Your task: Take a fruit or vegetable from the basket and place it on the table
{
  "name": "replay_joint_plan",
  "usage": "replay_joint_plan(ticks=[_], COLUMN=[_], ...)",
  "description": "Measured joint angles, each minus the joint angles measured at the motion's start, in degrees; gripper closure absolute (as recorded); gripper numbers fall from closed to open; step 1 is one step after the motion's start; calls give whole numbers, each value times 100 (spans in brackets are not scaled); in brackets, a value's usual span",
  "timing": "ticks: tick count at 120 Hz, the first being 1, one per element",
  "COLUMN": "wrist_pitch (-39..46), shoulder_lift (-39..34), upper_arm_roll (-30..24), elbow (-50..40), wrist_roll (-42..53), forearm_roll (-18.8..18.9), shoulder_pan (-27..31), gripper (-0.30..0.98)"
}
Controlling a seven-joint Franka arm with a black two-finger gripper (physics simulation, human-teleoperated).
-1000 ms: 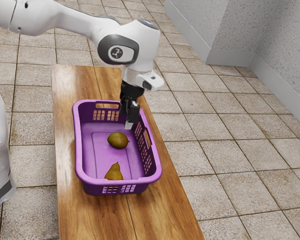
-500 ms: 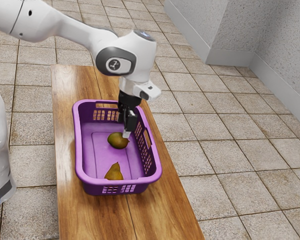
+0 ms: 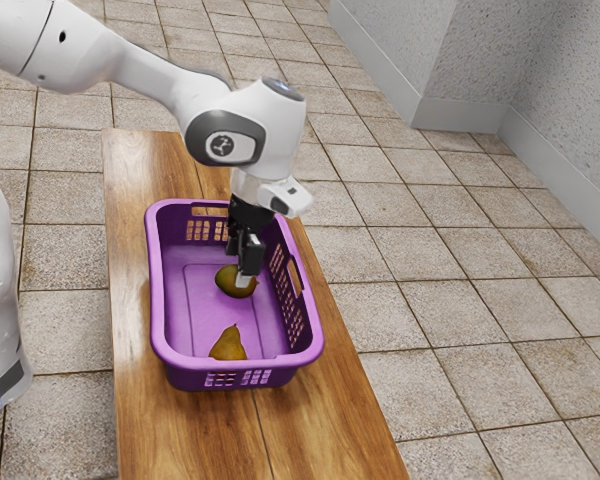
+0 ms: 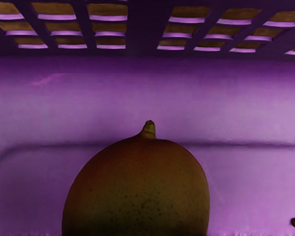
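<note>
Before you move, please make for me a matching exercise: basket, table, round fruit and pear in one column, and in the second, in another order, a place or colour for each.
1. Basket
2. Table
3. Round fruit
4. Pear

A. In the basket, nearest the gripper
B. Brown, wooden
C. In the basket, farther from the gripper
D. Purple, with holes in its walls

Pairs: 1-D, 2-B, 3-A, 4-C
</note>
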Motion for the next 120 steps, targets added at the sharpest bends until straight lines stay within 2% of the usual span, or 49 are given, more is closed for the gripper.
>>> replay_joint_plan(ticks=[93, 120], wrist_pitch=[329, 411], shoulder_lift=[154, 237], upper_arm_roll=[-51, -52], elbow=[-212, -217], wrist_roll=[16, 15], forearm_roll=[0, 0], shoulder_pan=[0, 0], gripper=[1, 5])
